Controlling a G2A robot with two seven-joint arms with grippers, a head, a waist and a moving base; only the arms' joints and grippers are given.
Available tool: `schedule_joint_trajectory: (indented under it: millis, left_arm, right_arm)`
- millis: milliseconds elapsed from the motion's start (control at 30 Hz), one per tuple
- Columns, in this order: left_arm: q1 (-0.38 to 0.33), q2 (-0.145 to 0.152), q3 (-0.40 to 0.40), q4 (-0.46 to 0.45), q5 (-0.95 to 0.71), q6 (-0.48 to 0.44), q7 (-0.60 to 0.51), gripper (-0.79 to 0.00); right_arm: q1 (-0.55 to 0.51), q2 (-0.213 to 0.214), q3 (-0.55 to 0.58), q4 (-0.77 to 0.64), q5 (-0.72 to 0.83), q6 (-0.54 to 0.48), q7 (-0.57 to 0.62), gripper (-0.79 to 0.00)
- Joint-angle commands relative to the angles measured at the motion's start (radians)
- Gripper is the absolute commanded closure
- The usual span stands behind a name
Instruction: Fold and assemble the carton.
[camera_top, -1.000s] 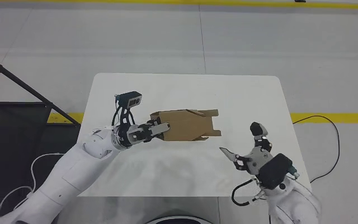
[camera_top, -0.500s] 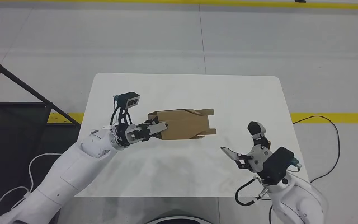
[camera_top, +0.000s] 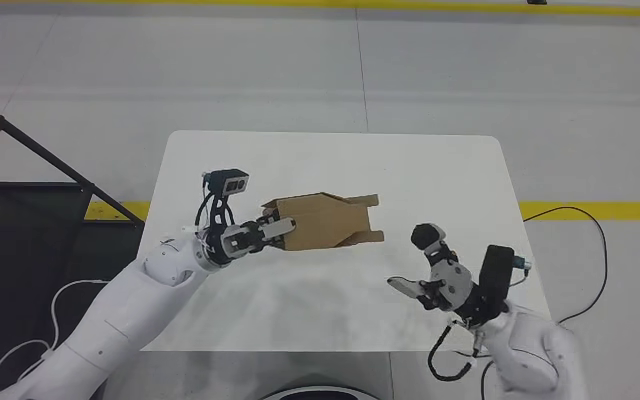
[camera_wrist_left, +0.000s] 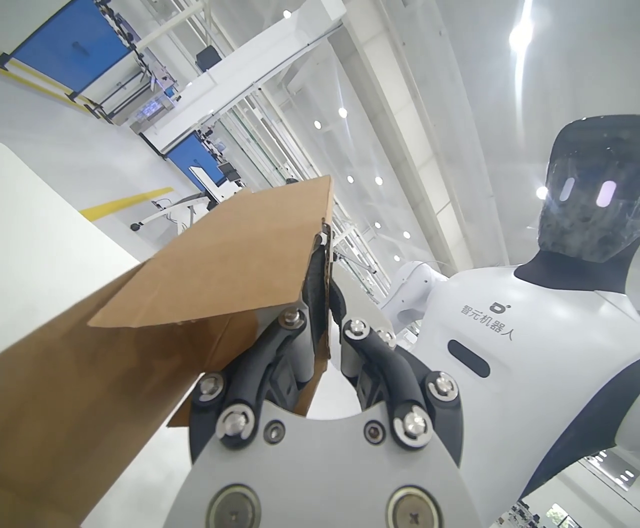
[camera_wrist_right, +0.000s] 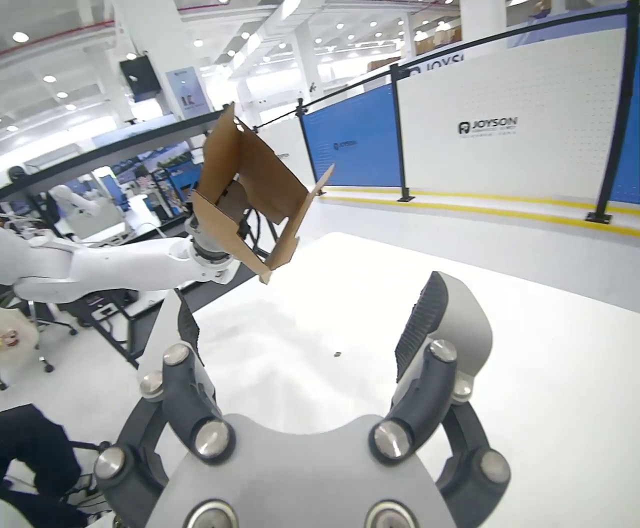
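Observation:
A brown cardboard carton (camera_top: 325, 222) is held above the middle of the white table (camera_top: 430, 170), its loose flaps pointing toward the right side. My left gripper (camera_top: 278, 229) is shut on the carton's near-left wall; in the left wrist view the fingers (camera_wrist_left: 320, 295) pinch a cardboard edge of the carton (camera_wrist_left: 150, 320). My right gripper (camera_top: 418, 262) stands open over the table's right front part, apart from the carton, with nothing between its fingers. In the right wrist view the open fingers (camera_wrist_right: 425, 320) frame the carton (camera_wrist_right: 245, 195), whose open end faces them.
The table's right edge (camera_top: 515, 220) lies close to the right arm. A black stand (camera_top: 45, 160) rises off the table's left side. Yellow floor lines (camera_top: 585, 210) run beyond the table.
The right gripper has moved left and a little toward the carton. The left gripper has shifted the carton slightly left and tilted it.

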Motion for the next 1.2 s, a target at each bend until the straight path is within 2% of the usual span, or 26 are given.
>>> schedule_joint_trajectory:
  millis: [0, 233, 333, 667, 800, 900, 1067, 1167]
  left_arm:
    - [0.002, 0.003, 0.001, -0.002, -0.01, 0.006, -0.006, 0.0]
    - [0.005, 0.009, 0.003, -0.002, -0.086, 0.029, -0.029, 0.0]
    - [0.009, 0.01, -0.001, 0.008, -0.098, 0.032, -0.032, 0.0]
    - [0.009, 0.009, -0.004, 0.022, -0.075, 0.026, -0.025, 0.0]
    - [0.009, 0.009, -0.004, 0.022, -0.075, 0.026, -0.025, 0.0]
    - [0.009, 0.009, -0.004, 0.022, -0.075, 0.026, -0.025, 0.0]
    - [0.009, 0.009, -0.004, 0.022, -0.075, 0.026, -0.025, 0.0]
    - [0.009, 0.009, -0.004, 0.022, -0.075, 0.026, -0.025, 0.0]
  right_arm:
    - [0.012, 0.005, 0.0, 0.006, 0.062, -0.04, 0.035, -0.785]
    - [0.054, 0.03, -0.014, 0.052, 0.285, -0.219, 0.143, -0.785]
    - [0.076, 0.046, -0.011, 0.067, 0.367, -0.219, 0.206, -0.785]
    - [0.076, 0.046, -0.011, 0.067, 0.367, -0.219, 0.206, -0.785]
    - [0.076, 0.051, -0.05, 0.019, 0.428, -0.219, 0.21, -0.785]
    - [0.09, 0.067, -0.092, -0.008, 0.544, -0.219, 0.282, -0.785]
    - [0.155, 0.099, -0.169, 0.004, 0.775, -0.219, 0.487, -0.785]
    - [0.161, 0.101, -0.169, 0.008, 0.782, -0.219, 0.498, -0.785]
